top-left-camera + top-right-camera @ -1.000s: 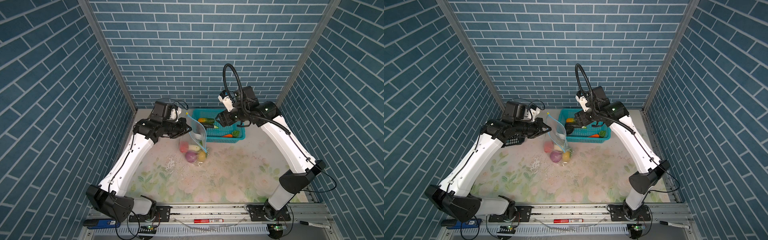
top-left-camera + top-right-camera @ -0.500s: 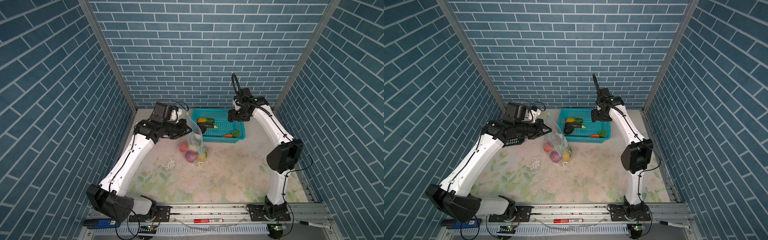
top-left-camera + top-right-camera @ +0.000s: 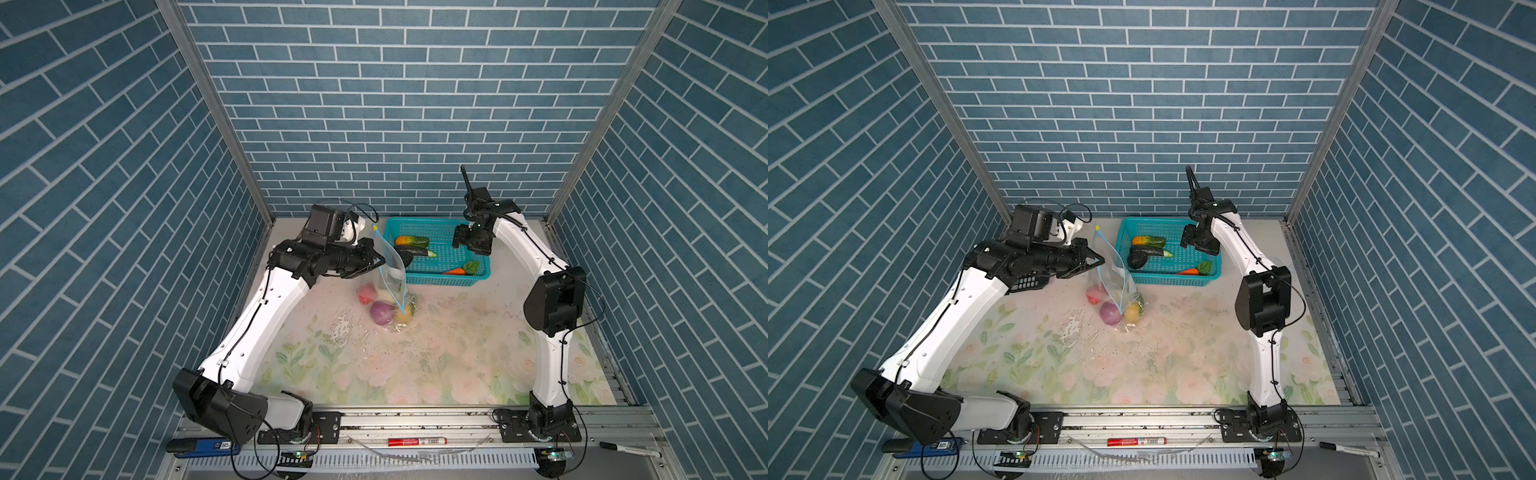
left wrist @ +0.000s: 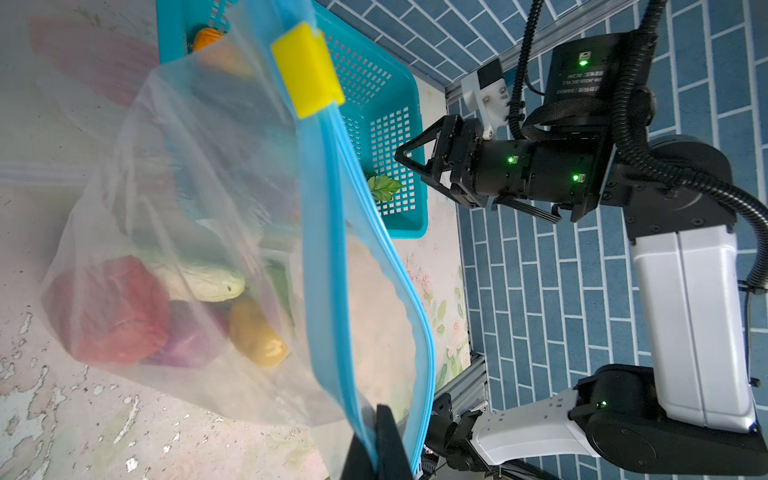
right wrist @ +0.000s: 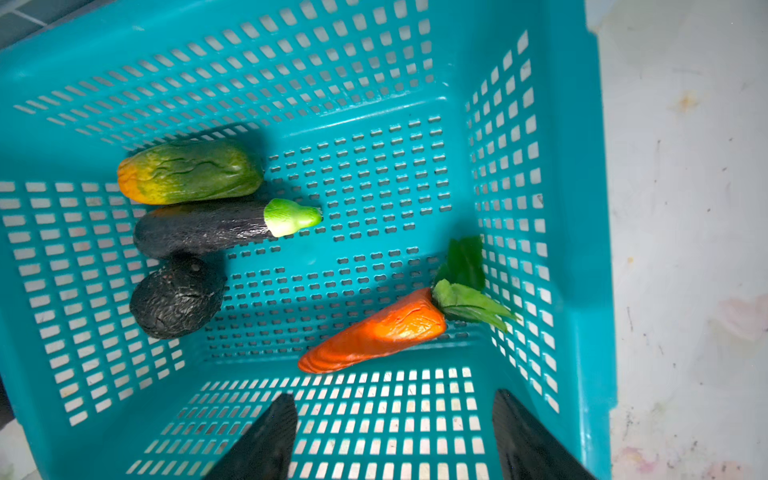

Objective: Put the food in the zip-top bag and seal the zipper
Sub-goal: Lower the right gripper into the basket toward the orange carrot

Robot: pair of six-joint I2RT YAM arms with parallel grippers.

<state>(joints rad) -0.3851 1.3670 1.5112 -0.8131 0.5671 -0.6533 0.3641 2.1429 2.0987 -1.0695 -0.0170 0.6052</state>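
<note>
Bag (image 4: 187, 187) is slumped with its bottom on the table (image 3: 457, 353), just beside the basket (image 5: 577, 208), while the left gripper (image 4: 376, 453) holds the top edge up in the air, jaws clamped tight on the blue zipper (image 4: 328, 249). Yellow slider (image 4: 307, 70) sits at the far end of that strip, so nothing's sealed yet. Inside: a red piece (image 4: 112, 316), the onion (image 4: 187, 336), a yellow fruit (image 4: 257, 336) and a pale piece (image 4: 199, 278).

Right gripper (image 5: 395, 436) hangs over the basket, jaws spread wide, nothing in them. Four bits in there: carrot (image 5: 382, 332), eggplant (image 5: 199, 230), an orange-green cucumber-ish one (image 5: 187, 172) and a dark lumpy thing (image 5: 174, 297). Carrot's closest to the fingers, so I'd bet that's the next grab.

How I'd do it: go straight down and pinch the carrot across its fat orange middle, not the leaves. It's lying near a basket corner, so turn the fingers so neither lands on the wall. Glossy toy stuff probably slips, so squeeze fully before lifting.

Bigger worry is the bag mouth. In the left wrist view the two blue lips are only a little apart, so bring the carrot in pointy end first, right over the gap, and let go low so it doesn't bounce off the edge.
</note>
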